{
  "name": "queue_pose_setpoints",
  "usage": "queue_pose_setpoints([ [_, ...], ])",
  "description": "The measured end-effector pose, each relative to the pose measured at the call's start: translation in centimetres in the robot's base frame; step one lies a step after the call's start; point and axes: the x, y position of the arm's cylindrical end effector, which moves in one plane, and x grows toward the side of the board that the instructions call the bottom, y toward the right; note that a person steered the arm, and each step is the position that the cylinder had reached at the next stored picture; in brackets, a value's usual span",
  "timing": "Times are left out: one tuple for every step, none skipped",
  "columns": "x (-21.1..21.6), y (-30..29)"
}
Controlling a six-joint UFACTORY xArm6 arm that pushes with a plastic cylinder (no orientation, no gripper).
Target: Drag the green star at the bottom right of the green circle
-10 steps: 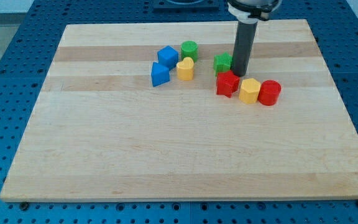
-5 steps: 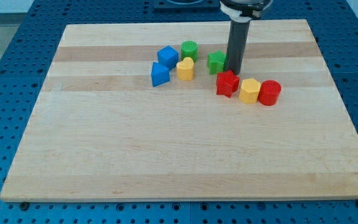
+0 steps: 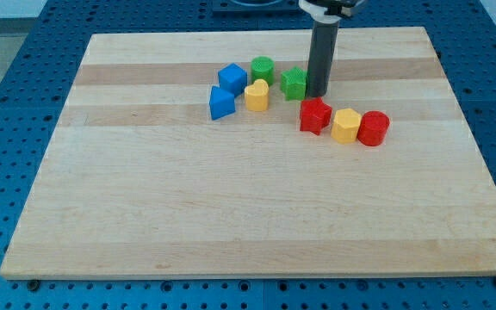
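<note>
The green star lies on the wooden board, to the right of the green circle and slightly lower. My tip stands against the star's right side, touching it. The dark rod rises from there to the view's top. A small gap separates the star from the yellow heart on its left.
A blue cube and a blue wedge-like block lie left of the yellow heart. A red star, a yellow hexagon and a red cylinder form a row below and right of my tip.
My tip has moved left and a little up the view, pushing the green star left toward the green circle. The other blocks have not moved.
</note>
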Motion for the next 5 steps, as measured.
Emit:
queue_pose_setpoints([
  [-0.3,-0.2],
  [-0.5,-0.5],
  [-0.5,-0.6],
  [-0.5,-0.5],
  [-0.4,1.6],
])
